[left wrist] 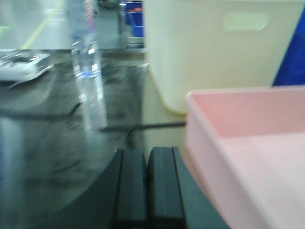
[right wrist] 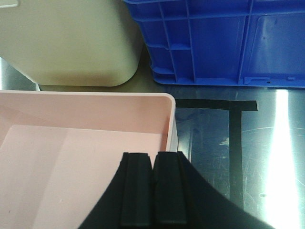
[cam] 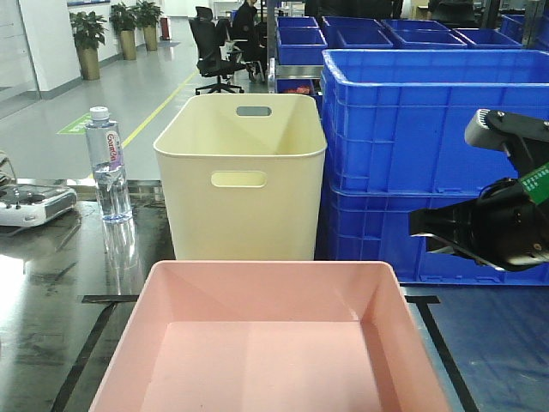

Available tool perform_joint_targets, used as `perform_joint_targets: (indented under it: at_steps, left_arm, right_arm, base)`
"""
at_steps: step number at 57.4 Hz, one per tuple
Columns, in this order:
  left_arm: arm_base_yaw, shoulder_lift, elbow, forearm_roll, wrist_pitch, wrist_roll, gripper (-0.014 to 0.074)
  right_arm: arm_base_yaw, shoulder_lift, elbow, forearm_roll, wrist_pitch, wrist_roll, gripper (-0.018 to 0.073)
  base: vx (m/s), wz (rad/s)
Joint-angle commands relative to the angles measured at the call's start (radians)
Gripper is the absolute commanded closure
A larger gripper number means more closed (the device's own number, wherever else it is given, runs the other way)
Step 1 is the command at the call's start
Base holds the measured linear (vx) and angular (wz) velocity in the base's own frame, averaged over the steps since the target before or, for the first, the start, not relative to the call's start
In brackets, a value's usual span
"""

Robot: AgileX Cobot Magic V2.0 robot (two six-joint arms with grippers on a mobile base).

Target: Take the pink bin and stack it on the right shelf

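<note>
The pale pink bin (cam: 266,343) stands low in the front view, on a dark glossy surface marked with black tape. The table top (right wrist: 267,157) shows as that reflective surface beside the bin's right wall. My left gripper (left wrist: 147,153) is shut and empty. It sits just outside the pink bin (left wrist: 248,143), by its left wall. My right gripper (right wrist: 153,156) is shut with nothing between its fingers. It hovers over the bin's right inner edge (right wrist: 164,119). In the front view the right gripper (cam: 418,225) points left, above the bin's right side.
A tall cream bin (cam: 242,176) with handle slots stands directly behind the pink bin. Stacked blue crates (cam: 429,129) fill the back right. A water bottle (cam: 109,167) and a white controller (cam: 30,204) sit at the left. Black tape lines (right wrist: 234,138) mark the surface.
</note>
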Motion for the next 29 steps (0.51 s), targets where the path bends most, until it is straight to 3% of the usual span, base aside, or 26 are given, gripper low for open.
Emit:
perform_joint_targets:
  at_steps: [1,12,22,29]
  left_arm:
    - [0.044,-0.112,0.108,0.074,-0.086,-0.007,0.0598]
    - [0.108,-0.39,0.362,0.097,-0.09,-0.008,0.0598]
    - [0.116,-0.65,0.511,0.095,-0.088,-0.008,0.0598]
    - [0.116,-0.629,0.542,0.095,-0.112,-0.008,0.0598]
  right_arm:
    - [-0.005,-0.032,-0.03,-0.002,-0.072,-0.006,0.0572]
    - [-0.005,-0.032,-0.03,-0.002,-0.072,-0.006,0.0572]
    - [-0.005,-0.032,-0.03,-0.002,-0.072,-0.006,0.0572]
    - [-0.005,-0.031,-0.03,-0.002,-0.066,-0.006,0.0572]
  base:
    - [0.0,0.0]
    - [0.0,0.0]
    - [0.0,0.0]
    - [0.0,0.0]
